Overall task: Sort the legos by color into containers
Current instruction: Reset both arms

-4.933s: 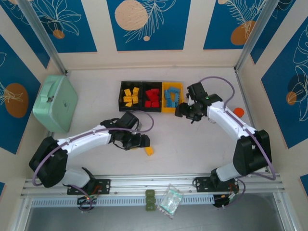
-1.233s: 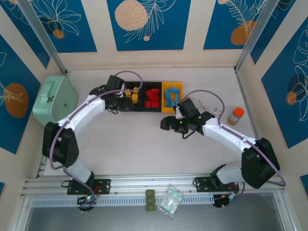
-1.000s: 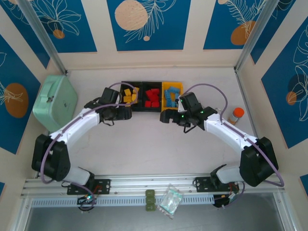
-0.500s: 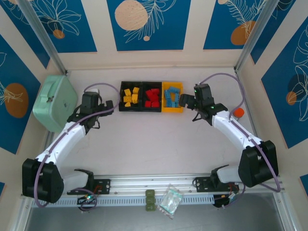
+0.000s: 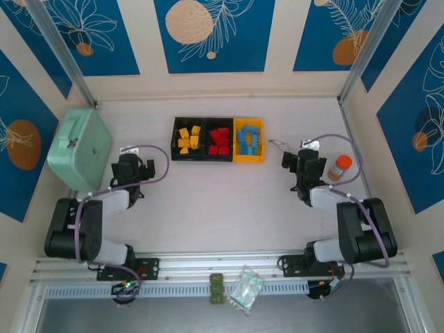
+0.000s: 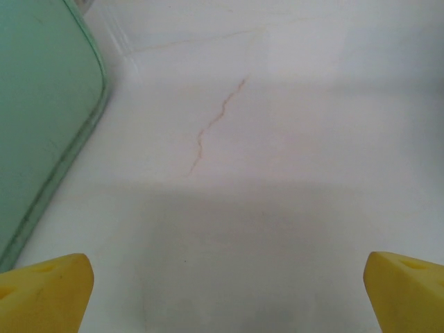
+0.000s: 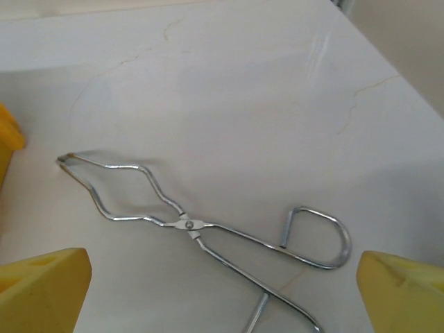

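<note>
You can read no text, number or brand here; any print on the small orange-capped bottle [image 5: 338,167] on the desk [image 5: 222,201] is too small to tell.

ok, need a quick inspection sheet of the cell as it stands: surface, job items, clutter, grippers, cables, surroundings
Surface: pale table with thin crack-like veins; no spill seen.
Job's things: containers in a row at the back; yellow legos in the left black bin, red legos in the middle black bin, blue legos in the yellow bin.
Clutter: mint-green case at left; metal tongs and orange-capped bottle at right; olive-green blocks and clear bag on the front rail.
Grippers: left gripper open, empty; right gripper open, empty, near the tongs.
Cables: purple cables loop along both arms; no snag seen.
Surroundings: blue leaf-print panels.
</note>
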Controlling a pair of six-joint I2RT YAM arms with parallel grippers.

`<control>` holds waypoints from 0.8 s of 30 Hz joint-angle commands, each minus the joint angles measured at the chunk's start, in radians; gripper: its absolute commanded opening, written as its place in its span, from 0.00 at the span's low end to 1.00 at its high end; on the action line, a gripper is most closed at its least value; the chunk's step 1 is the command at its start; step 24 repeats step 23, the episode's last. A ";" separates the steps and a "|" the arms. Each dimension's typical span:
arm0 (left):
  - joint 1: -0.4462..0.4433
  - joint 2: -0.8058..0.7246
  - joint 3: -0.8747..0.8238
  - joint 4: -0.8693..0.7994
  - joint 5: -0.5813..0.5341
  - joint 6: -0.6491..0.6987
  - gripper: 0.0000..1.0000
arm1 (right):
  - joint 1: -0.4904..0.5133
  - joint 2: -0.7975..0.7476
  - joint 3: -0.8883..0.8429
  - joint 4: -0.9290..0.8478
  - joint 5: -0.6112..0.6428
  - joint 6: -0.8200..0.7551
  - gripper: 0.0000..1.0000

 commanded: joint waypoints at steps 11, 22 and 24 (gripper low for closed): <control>-0.016 0.123 -0.080 0.440 0.072 0.091 0.99 | -0.072 0.142 -0.056 0.357 -0.269 -0.055 0.99; -0.026 0.126 -0.079 0.449 0.054 0.101 0.99 | -0.095 0.135 -0.041 0.314 -0.316 -0.042 0.99; -0.027 0.128 -0.080 0.450 0.053 0.101 0.99 | -0.092 0.133 -0.042 0.316 -0.310 -0.042 0.99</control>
